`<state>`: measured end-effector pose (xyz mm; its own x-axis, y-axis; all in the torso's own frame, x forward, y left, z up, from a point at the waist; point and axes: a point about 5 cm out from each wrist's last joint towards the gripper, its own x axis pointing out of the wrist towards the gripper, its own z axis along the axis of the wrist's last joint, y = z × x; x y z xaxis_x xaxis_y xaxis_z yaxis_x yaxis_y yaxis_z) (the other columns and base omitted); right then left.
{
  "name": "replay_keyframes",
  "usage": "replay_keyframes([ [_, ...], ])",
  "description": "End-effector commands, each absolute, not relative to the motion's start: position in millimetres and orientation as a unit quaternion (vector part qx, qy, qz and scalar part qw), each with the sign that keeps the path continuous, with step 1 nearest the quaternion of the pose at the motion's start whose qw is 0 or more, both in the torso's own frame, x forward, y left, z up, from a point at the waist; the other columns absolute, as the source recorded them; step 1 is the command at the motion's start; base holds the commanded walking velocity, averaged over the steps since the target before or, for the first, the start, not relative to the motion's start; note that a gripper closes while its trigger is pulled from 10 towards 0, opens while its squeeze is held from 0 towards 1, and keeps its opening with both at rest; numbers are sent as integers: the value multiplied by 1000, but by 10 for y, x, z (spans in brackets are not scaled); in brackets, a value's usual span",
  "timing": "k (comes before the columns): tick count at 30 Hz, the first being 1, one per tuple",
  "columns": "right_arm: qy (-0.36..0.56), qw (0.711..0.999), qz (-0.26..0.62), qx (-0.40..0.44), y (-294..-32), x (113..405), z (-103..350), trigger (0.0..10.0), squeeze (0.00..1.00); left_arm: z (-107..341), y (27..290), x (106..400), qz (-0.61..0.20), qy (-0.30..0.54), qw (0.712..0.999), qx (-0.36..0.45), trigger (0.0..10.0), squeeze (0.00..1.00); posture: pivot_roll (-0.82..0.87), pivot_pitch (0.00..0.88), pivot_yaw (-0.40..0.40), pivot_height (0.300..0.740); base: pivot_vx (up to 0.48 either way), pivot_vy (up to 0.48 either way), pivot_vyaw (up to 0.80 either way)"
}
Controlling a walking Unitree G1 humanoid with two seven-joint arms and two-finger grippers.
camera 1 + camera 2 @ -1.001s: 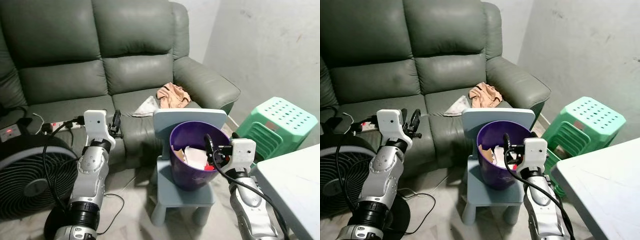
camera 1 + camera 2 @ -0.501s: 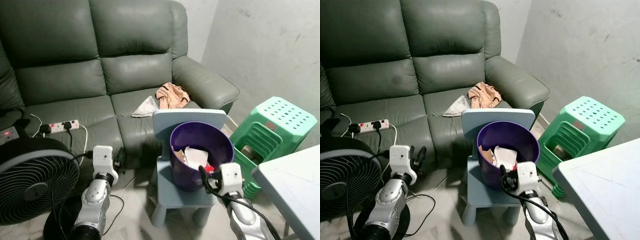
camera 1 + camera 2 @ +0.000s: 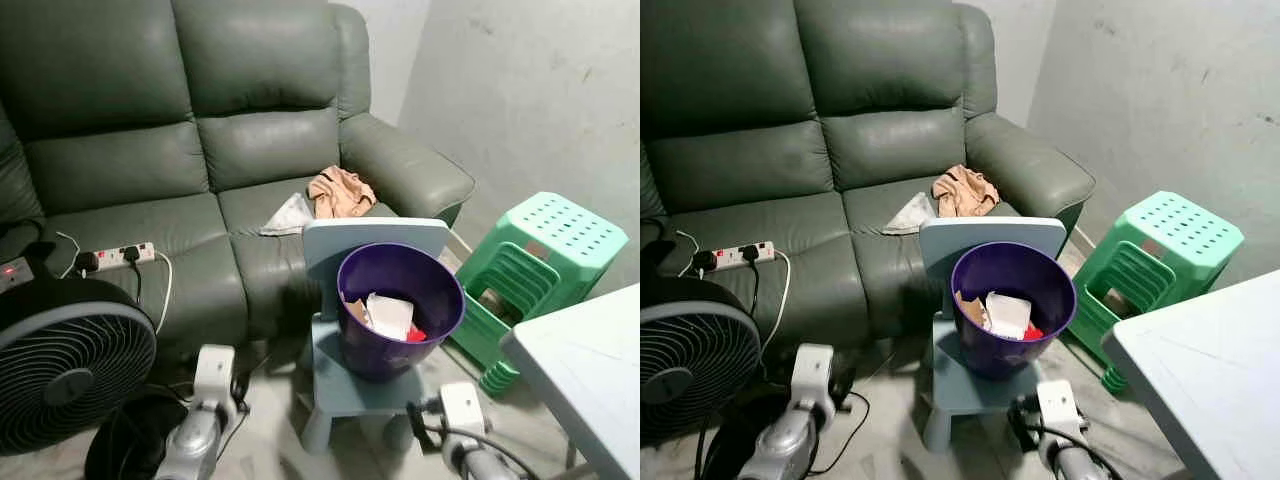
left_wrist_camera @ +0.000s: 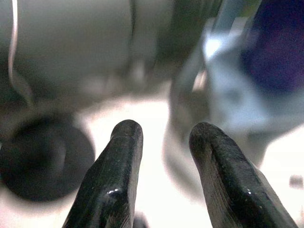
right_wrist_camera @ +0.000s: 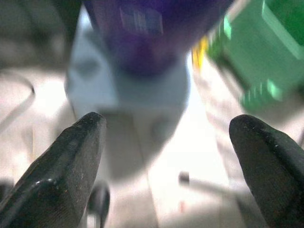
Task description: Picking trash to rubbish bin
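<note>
Bin (image 3: 400, 310) on chair (image 3: 345, 385) holds trash. Left tool (image 4: 164, 156) slightly open, right tool (image 5: 166, 156) wide open, both empty, low. Next: approach sofa paper (image 3: 285, 213) squarely, grip its edge.

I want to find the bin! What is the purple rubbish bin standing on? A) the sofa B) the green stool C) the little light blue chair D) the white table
C: the purple rubbish bin stands on the seat of the little light blue chair, in front of the sofa, with the green stool off to its right.
</note>
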<state>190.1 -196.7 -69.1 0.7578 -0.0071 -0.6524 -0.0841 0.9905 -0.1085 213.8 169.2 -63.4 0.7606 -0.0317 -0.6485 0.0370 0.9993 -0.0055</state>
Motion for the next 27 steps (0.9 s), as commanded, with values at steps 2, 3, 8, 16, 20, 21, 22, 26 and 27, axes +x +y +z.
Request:
replay_keyframes([
  [2, 402, 914, -6, -62, -2041, 1666, -825, 10000, 0, -758, 1731, 1945, -15, 391, 920, 18, 10000, 0, -52, 0, -46, 740, 0, 0, -594],
  [3, 424, 904, -20, -47, -2050, 1544, -886, 10000, 0, -798, 1738, 1865, -19, 401, 916, 20, 10000, 0, -57, 0, -43, 740, 0, 0, -594],
  [8, 444, 895, -27, -22, -1983, 1385, -960, 10000, 0, -823, 1762, 1801, -13, 404, 914, 16, 10000, 0, -43, 0, -48, 740, 0, 0, -594],
  [16, 437, 899, -30, -18, -1994, 1445, -938, 10000, 0, -793, 1794, 1856, -14, 398, 917, 20, 10000, 0, -33, 0, -43, 740, 0, 0, -591],
  [20, 431, 902, -29, -17, -2001, 1492, -919, 10000, 0, -758, 1788, 1928, -19, 390, 921, 22, 10000, 0, -33, 0, -42, 740, 0, 0, -589],
  [21, 431, 902, -28, -17, -1998, 1495, -918, 10000, 0, -754, 1785, 1938, -19, 389, 921, 22, 10000, 0, -33, 0, -42, 740, 0, 0, -594],
  [22, 431, 902, -27, -16, -1994, 1499, -918, 10000, 0, -749, 1781, 1948, -20, 388, 921, 22, 10000, 0, -33, 0, -42, 740, 0, 0, -575],
  [26, 423, 906, -21, -13, -1975, 1525, -905, 10000, 0, -738, 1754, 1972, -26, 384, 923, 20, 10000, 0, -34, 0, -43, 740, 0, 0, -102],
  [27, 422, 906, -21, -12, -1974, 1527, -904, 10000, 0, -737, 1751, 1973, -26, 384, 923, 19, 10000, 0, -34, 0, -43, 740, 0, 0, 0],
])
